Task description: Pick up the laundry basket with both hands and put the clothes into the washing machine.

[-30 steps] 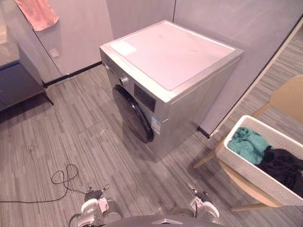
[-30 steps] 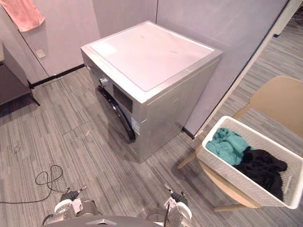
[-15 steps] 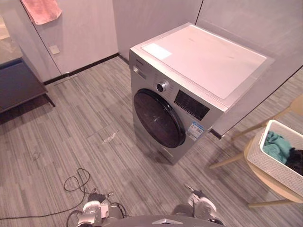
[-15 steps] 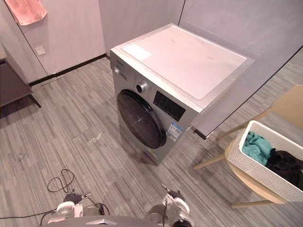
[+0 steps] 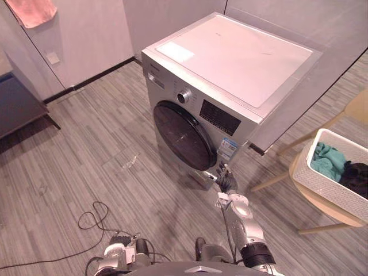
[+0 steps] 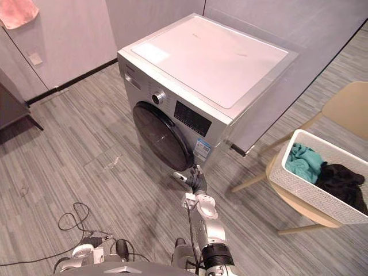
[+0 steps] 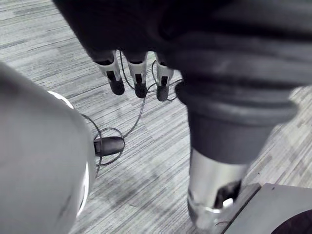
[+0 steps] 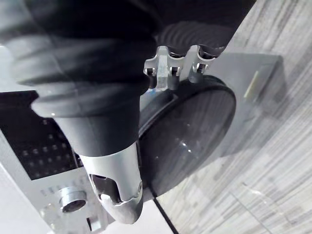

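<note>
Room: grey plank floor (image 5: 86, 155), pale walls (image 5: 98, 40). A silver washing machine (image 5: 241, 63) is standing at 12 o'clock against the wall. Its round dark door (image 5: 183, 137) is closed and is facing 7 o'clock.

The white laundry basket (image 5: 333, 192) is sitting on the seat of a wooden chair (image 6: 345, 109) at 3 o'clock, near the machine's right flank but apart from it. A teal garment (image 5: 328, 161) and a black garment (image 5: 356, 177) are lying inside, the teal one at the end nearer the machine.

The right hand (image 5: 226, 184) is hovering low in front of the machine, at 5 o'clock from the door's lower edge. The basket is lying well apart from it, toward 3 o'clock. In the right wrist view its fingers (image 8: 171, 68) are pointing at the door's rim, loosely extended, and the thumb (image 8: 117, 190) is standing apart. Nothing is in its grasp. Contact with the door: cannot tell.

The left hand (image 7: 138, 73) is hanging at 7 o'clock, fingers straight and slack toward the floor, holding nothing. The basket is lying far from it, toward 3 o'clock.

Hard to read: the right fingertips are blending into the dark door glass. The frame edge is cutting off the basket's far end and part of the black garment in the left eye view. It is also cropping a pink cloth (image 5: 31, 11) at 11 o'clock and a dark cabinet (image 5: 20, 106) at 9 o'clock.
</note>
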{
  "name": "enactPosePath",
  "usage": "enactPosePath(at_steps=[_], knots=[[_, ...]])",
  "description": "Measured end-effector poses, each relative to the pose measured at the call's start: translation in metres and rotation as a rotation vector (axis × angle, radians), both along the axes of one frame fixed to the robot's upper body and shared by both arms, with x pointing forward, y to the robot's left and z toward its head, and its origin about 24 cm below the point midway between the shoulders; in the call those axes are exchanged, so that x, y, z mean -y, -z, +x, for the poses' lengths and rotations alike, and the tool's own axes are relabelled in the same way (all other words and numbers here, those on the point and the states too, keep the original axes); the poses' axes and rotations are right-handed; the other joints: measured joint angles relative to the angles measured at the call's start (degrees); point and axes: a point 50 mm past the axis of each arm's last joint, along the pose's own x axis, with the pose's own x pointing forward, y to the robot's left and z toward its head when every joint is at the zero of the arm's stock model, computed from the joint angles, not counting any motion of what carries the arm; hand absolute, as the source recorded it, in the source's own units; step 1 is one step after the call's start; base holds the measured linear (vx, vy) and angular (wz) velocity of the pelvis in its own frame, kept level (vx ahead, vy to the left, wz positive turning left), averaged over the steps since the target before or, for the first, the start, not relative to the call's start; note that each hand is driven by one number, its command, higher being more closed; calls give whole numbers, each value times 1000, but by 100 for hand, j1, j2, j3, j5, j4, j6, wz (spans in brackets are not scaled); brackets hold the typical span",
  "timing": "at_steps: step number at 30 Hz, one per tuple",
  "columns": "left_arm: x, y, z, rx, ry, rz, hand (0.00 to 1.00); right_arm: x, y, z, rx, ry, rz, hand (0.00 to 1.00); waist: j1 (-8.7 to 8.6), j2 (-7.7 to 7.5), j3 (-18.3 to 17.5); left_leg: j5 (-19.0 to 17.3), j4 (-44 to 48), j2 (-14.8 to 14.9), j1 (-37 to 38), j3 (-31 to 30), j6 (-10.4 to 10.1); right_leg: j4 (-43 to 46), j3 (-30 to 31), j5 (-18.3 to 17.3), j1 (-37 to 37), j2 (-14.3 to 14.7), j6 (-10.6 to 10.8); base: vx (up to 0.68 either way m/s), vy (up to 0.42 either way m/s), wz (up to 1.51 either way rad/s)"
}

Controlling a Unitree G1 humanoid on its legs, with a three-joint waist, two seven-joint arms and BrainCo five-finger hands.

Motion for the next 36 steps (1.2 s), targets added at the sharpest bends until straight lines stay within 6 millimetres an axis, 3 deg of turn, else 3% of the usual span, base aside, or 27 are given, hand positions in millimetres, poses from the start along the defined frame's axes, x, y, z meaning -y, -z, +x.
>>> enactPosePath(at_steps=[8,12,19,23,26,31,36], knots=[[-3,1,-4,-40,97,45,0,-10,4,-4,-19,-97,-59,0,65,25,13,72,-181,-213,-42,77,102,-378,47,194,40,-135,128,29,51,-1],[0,0,0,-33,141,48,0,1,-1,4,-7,-94,-97,0,79,102,54,131,-186,-293,-178,-46,177,-528,-47,255,40,-202,173,47,15,14],[5,-3,11,-3,202,60,0,53,-63,64,166,61,-207,0,111,493,358,147,-192,-380,-333,-14,197,-776,-25,395,-15,-276,223,9,5,-1],[9,-5,17,15,242,65,0,69,-101,94,234,118,-260,0,139,630,479,226,-192,-363,-602,99,129,-807,33,521,-329,-262,214,-10,-7,-11],[13,-7,24,39,269,68,0,68,-114,109,236,117,-245,0,147,758,670,289,-192,-369,-680,109,130,-842,105,631,-403,-266,201,-36,9,-5],[22,-16,45,113,311,69,0,67,-158,137,291,138,-261,0,216,1008,1004,481,-194,-413,-1134,52,239,-850,125,819,-828,-310,188,-112,32,5],[35,-19,52,143,340,51,0,66,-171,144,305,154,-261,0,243,1172,1179,556,-230,-436,-1322,-251,338,-837,-7,884,-928,-323,188,-118,36,17]])
